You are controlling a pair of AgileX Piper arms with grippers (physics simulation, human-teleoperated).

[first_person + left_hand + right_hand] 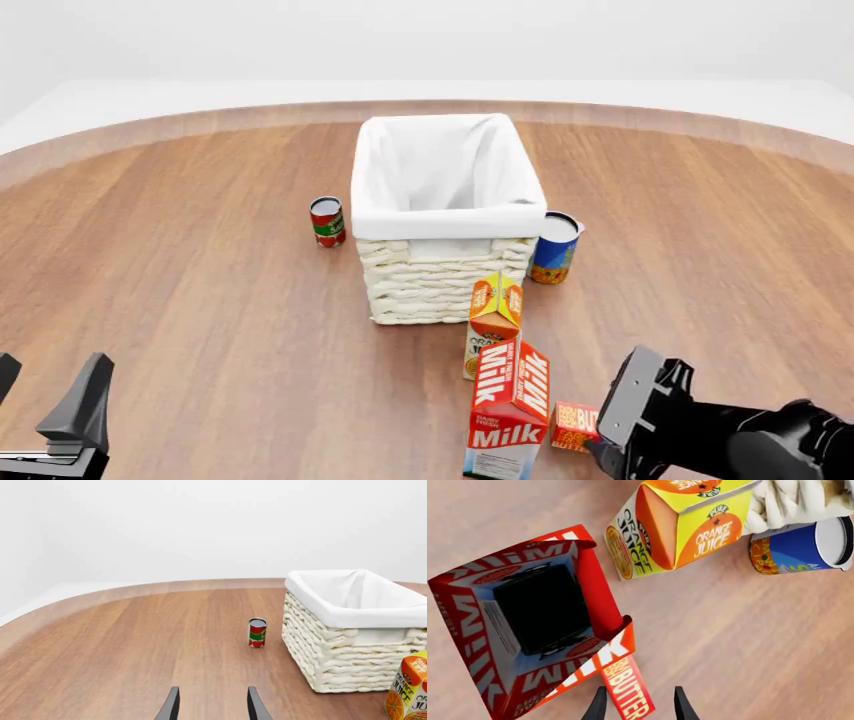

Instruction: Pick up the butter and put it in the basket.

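Note:
The butter [626, 692], a small flat red and orange box with yellow lettering, lies on the wooden table against the foot of the red milk carton [540, 630]. In the front view the butter [575, 424] is near the front edge, right of the milk carton [507, 410]. My right gripper [640, 690] is open, one finger on each side of the butter's end, not closed on it. The cream wicker basket [441, 285] with white lining stands at the table's middle, beyond the cartons. My left gripper [51, 388] is open and holds nothing at the front left, far from the butter.
An orange juice carton [491, 318] stands between the milk carton and the basket. A blue can [554, 248] sits at the basket's right, a red can [327, 221] at its left. The left wrist view shows the red can [257, 632] and the basket [333, 655] ahead.

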